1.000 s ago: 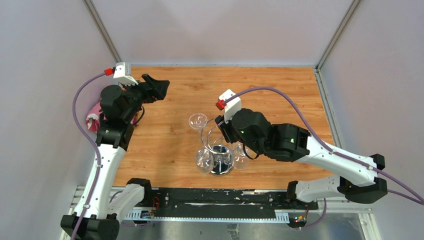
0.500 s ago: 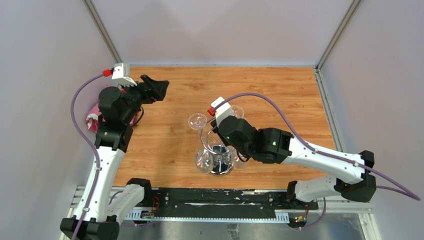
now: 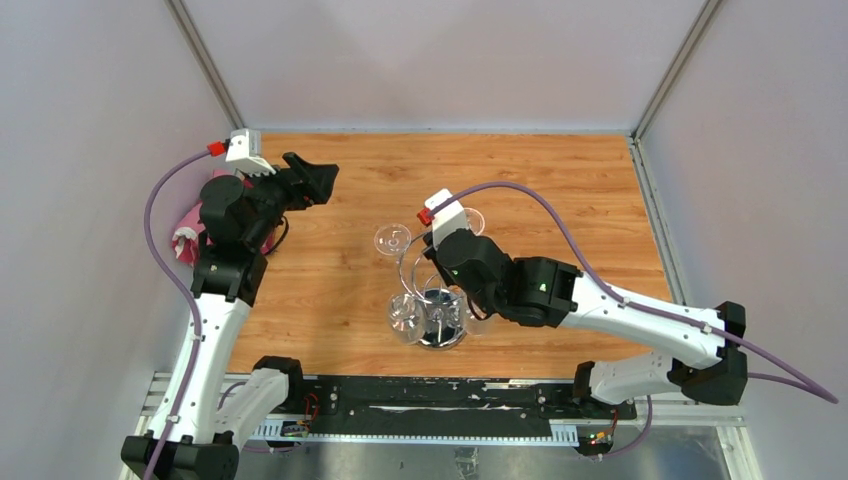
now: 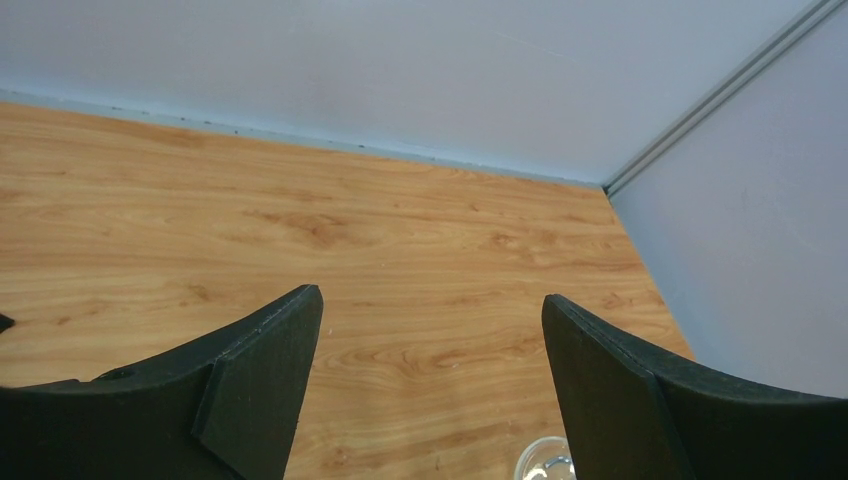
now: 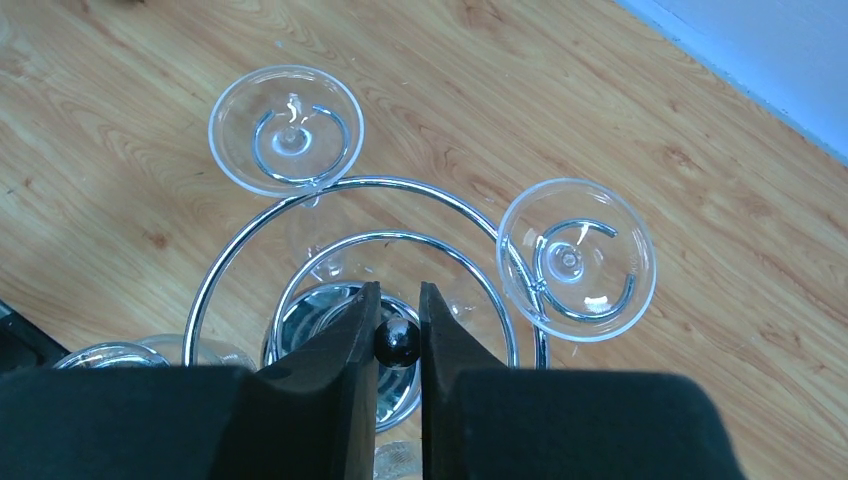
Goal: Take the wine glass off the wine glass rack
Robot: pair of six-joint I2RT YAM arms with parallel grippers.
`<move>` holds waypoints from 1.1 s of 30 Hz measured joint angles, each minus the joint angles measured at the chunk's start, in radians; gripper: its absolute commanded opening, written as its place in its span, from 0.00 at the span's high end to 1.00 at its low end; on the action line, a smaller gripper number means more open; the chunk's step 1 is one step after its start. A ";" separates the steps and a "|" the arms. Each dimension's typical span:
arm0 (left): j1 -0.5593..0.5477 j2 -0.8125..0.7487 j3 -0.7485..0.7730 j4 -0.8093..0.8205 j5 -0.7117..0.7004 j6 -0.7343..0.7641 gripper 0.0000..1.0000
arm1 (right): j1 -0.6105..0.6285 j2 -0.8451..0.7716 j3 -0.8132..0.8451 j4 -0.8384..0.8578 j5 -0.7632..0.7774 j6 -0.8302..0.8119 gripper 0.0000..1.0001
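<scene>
The chrome wine glass rack (image 5: 350,185) stands near the table's front middle, and its round base (image 3: 440,328) shows from above. Wine glasses hang upside down from its loops. One foot (image 5: 286,130) shows at upper left, another (image 5: 575,260) at right, and a third glass (image 5: 110,355) at lower left. My right gripper (image 5: 398,290) comes down over the rack's centre. Its fingers are shut on the dark ball knob (image 5: 397,342) atop the central post. My left gripper (image 3: 322,180) hovers open at the far left, holding nothing, with bare wood between its fingers (image 4: 270,360).
A pink cloth (image 3: 187,235) lies at the left table edge behind the left arm. Grey walls close in the table on three sides. A bit of clear glass (image 4: 545,462) peeks in at the bottom of the left wrist view.
The right arm has swung left over the rack's centre and its fingers have closed onto the post's ball knob. The left arm has barely moved.
</scene>
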 measured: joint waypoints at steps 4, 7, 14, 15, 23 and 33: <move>0.000 0.004 0.000 0.000 0.000 0.000 0.14 | -0.052 0.009 0.000 0.023 -0.030 -0.003 1.00; 0.000 0.010 0.000 0.000 -0.001 0.003 0.14 | -0.108 0.017 0.000 0.050 -0.060 -0.015 1.00; 0.000 0.038 0.000 0.004 -0.003 0.007 0.14 | -0.196 0.080 0.049 0.079 -0.101 -0.068 1.00; 0.000 0.044 0.000 0.007 -0.003 0.008 0.14 | -0.207 0.095 0.063 0.079 -0.111 -0.076 1.00; 0.000 0.084 -0.006 0.036 -0.001 0.014 0.13 | -0.325 0.190 0.135 0.125 -0.191 -0.096 1.00; 0.000 0.159 -0.011 0.084 0.024 0.001 0.14 | -0.448 0.368 0.316 0.134 -0.243 -0.145 1.00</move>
